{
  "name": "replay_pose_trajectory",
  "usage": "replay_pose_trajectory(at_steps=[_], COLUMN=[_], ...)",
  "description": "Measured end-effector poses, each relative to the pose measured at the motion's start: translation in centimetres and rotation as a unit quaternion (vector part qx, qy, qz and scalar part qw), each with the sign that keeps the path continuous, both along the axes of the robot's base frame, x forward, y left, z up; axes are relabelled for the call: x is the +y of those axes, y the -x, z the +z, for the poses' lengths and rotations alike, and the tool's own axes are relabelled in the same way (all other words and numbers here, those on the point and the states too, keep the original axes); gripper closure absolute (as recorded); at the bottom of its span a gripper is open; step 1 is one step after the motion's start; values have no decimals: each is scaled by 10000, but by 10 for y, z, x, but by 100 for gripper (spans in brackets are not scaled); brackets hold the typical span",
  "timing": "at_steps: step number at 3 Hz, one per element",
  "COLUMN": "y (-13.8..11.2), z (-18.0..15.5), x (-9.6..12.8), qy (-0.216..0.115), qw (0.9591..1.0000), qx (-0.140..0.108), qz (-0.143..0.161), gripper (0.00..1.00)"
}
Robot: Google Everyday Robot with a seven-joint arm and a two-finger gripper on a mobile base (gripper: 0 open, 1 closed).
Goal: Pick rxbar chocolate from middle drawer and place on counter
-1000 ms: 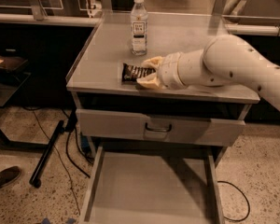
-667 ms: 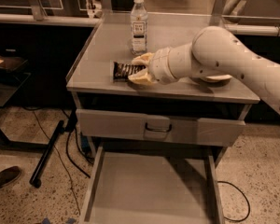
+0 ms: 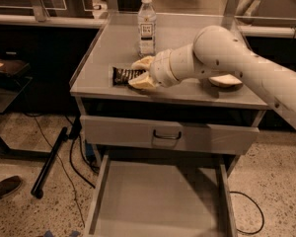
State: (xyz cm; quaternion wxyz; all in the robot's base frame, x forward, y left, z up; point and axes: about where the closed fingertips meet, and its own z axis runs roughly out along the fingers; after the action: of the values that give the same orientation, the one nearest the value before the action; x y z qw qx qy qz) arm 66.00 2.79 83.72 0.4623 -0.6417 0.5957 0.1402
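Note:
The rxbar chocolate (image 3: 122, 75), a dark flat bar with pale lettering, is at the front left of the counter (image 3: 108, 43), low on or just above its surface. My gripper (image 3: 141, 73) reaches in from the right and is opening at the bar's right end, one pale finger (image 3: 143, 62) behind it and one in front. The middle drawer (image 3: 158, 201) is pulled out below, its bare grey floor showing nothing in it.
A clear labelled bottle (image 3: 147, 26) stands upright just behind the gripper. A pale round bowl (image 3: 227, 80) sits at the counter's right, partly hidden by my arm. The upper drawer (image 3: 167, 135) with a dark handle is closed. A black pole and cables lie on the floor at left.
My gripper has moved left along the counter's front with the bar in it, now closer to the left edge.

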Motion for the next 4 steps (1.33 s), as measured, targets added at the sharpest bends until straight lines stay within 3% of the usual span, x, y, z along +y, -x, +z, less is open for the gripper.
replay_pose_trajectory(at_steps=[3, 4], y=[0, 0], z=[0, 0], x=[0, 0], qy=[0, 0], qw=[10000, 10000], qx=[0, 1], qz=[1, 2], gripper=[12, 0])
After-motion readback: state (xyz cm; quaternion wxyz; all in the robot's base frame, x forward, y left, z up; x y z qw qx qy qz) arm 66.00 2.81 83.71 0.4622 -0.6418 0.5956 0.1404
